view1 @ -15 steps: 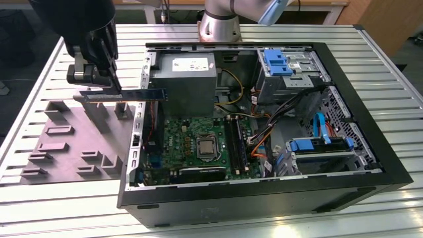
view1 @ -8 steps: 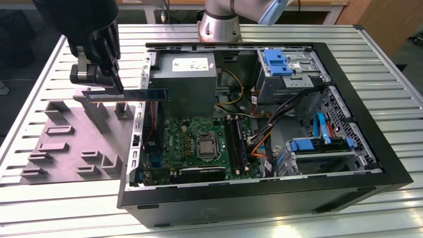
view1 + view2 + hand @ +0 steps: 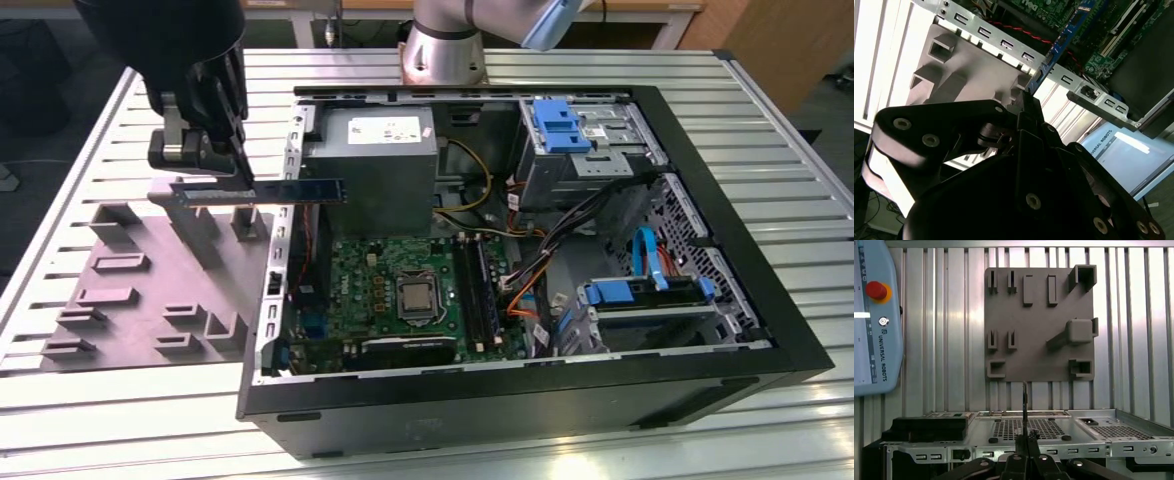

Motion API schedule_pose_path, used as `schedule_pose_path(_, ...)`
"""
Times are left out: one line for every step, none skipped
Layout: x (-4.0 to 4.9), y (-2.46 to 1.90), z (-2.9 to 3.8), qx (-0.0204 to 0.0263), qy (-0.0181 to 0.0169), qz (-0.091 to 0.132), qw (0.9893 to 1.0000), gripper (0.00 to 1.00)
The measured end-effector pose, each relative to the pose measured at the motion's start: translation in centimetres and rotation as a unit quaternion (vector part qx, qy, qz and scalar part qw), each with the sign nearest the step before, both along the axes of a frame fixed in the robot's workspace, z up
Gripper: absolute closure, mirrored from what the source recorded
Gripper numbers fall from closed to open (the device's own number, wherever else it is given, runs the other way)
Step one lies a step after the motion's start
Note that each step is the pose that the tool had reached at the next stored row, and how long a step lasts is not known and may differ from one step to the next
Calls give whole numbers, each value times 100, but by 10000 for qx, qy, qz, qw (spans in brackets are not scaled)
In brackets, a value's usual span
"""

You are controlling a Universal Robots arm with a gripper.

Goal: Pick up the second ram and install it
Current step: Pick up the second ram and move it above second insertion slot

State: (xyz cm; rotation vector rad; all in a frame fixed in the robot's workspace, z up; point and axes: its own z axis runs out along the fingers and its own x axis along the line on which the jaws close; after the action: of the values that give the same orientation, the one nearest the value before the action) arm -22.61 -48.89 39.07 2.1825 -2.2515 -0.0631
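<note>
The second ram (image 3: pixel 300 189) is a long dark strip held level in the air, with my gripper (image 3: pixel 220 180) shut on it near its middle. It hangs above the grey holder plate (image 3: pixel 134 290) and reaches over the side wall of the open computer case (image 3: pixel 274 300). In the second wrist view the ram (image 3: pixel 1061 37) runs out from my gripper (image 3: pixel 1026 102) toward the green motherboard (image 3: pixel 1094 25). The first wrist view sees the ram (image 3: pixel 1024 405) edge-on, a thin line above my gripper (image 3: pixel 1026 442). The motherboard's long black slots (image 3: pixel 474 290) lie inside the case.
A grey power supply (image 3: pixel 367 140) sits at the back of the case, blue drive brackets (image 3: pixel 561 125) and cables at the exterior view's right. Light grey uprights (image 3: pixel 200 225) stand on the holder plate (image 3: pixel 1039 315). A teach pendant (image 3: pixel 874 315) lies on the slatted table (image 3: pixel 120 420).
</note>
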Motion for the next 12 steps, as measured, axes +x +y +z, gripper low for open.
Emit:
schedule_pose_path(4, 0, 1, 0, 0, 0, 10000, 88)
schedule_pose_path(8, 0, 1, -1, 0, 0, 10000, 88)
schedule_pose_path(11, 0, 1, -1, 1, 0, 10000, 88)
schedule_pose_path(15, 0, 1, -1, 0, 0, 10000, 88)
schedule_pose_path(19, 0, 0, 0, 0, 0, 10000, 88)
schedule_pose_path(23, 0, 0, 0, 0, 0, 10000, 88)
schedule_pose_path(27, 0, 1, -1, 1, 0, 10000, 88)
schedule_pose_path(31, 0, 1, -1, 0, 0, 10000, 88)
schedule_pose_path(34, 0, 1, -1, 0, 0, 10000, 88)
schedule_pose_path(37, 0, 0, 0, 0, 0, 10000, 88)
schedule_pose_path(41, 0, 0, 0, 0, 0, 10000, 88)
schedule_pose_path(44, 0, 1, 0, 0, 0, 10000, 88)
